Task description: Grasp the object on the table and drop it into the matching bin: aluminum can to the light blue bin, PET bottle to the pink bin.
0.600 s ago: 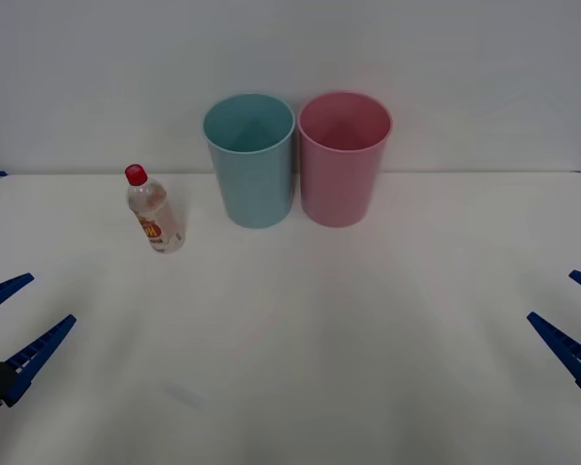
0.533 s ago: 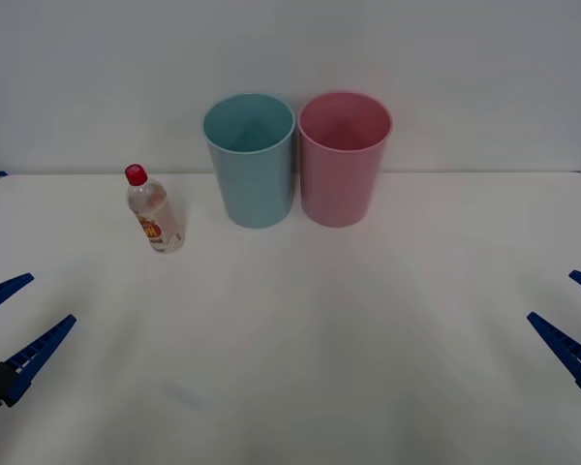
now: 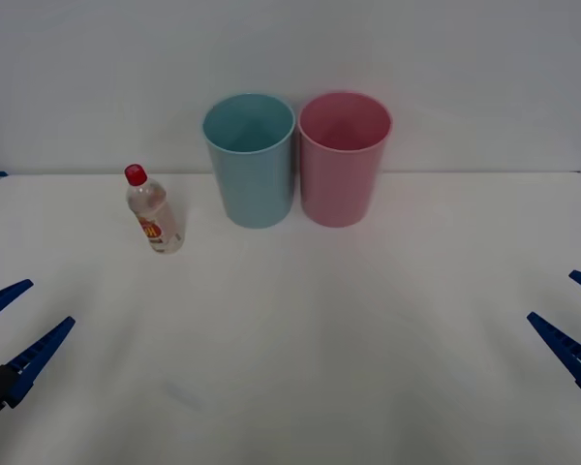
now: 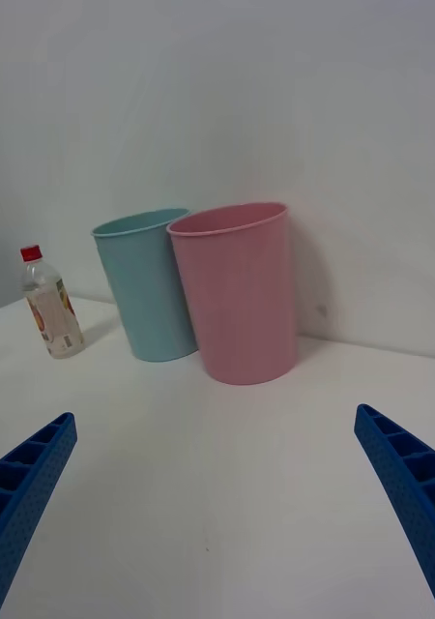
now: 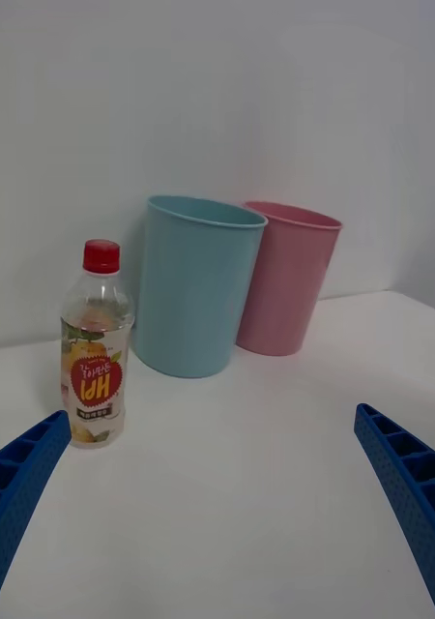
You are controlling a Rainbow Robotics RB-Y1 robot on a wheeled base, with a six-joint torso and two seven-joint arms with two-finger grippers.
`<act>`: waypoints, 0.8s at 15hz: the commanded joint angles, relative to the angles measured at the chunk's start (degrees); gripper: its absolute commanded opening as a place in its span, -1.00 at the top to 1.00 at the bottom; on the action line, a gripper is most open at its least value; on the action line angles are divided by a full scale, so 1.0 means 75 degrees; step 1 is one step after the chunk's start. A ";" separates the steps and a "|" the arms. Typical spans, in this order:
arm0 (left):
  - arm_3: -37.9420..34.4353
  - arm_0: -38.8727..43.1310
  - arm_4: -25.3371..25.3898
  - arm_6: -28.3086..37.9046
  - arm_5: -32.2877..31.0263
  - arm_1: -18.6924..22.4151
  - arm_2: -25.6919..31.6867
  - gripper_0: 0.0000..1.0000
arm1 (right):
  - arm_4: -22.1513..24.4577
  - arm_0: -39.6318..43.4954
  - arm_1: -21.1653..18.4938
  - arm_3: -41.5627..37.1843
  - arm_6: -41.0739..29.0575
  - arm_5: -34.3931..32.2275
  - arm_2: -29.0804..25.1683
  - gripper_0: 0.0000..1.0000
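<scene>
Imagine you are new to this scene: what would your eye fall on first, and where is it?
First, the two tall bins side by side at the table's far edge: the blue bin on the left, the pink bin touching it on the right. Next, the small bottle with its red cap, standing upright left of the blue bin. The left gripper and right gripper wait open at the near corners.

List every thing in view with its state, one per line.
Bottle: upright on the table, capped, not held.
Blue bin: upright, open-topped, beside the pink one.
Pink bin: upright, open-topped.
Left gripper: open, low near the table's left edge.
Right gripper: open, near the right edge.
</scene>
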 commanded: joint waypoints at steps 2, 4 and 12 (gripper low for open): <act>0.0249 -0.0022 -0.0009 -0.0144 0.0449 -0.0007 -0.0156 -1.00 | 0.0000 0.0000 0.0000 -0.0001 -0.0001 0.0000 0.0000 -1.00; 0.0261 0.0002 -0.0009 -0.0273 0.0988 -0.0007 -0.0367 -1.00 | 0.0000 0.0000 0.0000 -0.0001 -0.0001 0.0000 0.0000 -1.00; 0.0261 0.0013 -0.0020 -0.1070 0.3215 -0.0007 -0.1433 -1.00 | 0.0000 0.0000 0.0000 -0.0001 -0.0001 0.0000 0.0000 -1.00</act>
